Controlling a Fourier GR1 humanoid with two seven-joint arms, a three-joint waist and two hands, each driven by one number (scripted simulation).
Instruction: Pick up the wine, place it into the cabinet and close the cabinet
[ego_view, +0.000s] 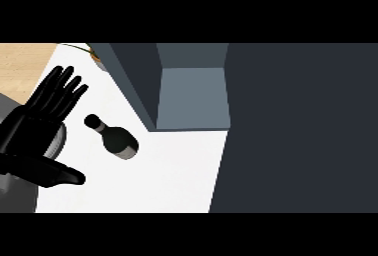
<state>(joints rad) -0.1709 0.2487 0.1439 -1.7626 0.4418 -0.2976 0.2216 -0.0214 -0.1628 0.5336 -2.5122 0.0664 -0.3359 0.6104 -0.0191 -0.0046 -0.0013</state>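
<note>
A dark wine bottle stands on the white counter, seen from above with its neck toward the upper left. My left hand is at the view's left edge, open with its fingers straight and pointing up, a little left of the bottle and not touching it. The dark grey cabinet fills the right side. Its open compartment shows a lighter grey inside, just up and right of the bottle. My right hand shows nowhere.
A wooden floor patch lies at the upper left. A thin plant stem shows near the cabinet's top left corner. A round grey object is partly hidden under my left hand.
</note>
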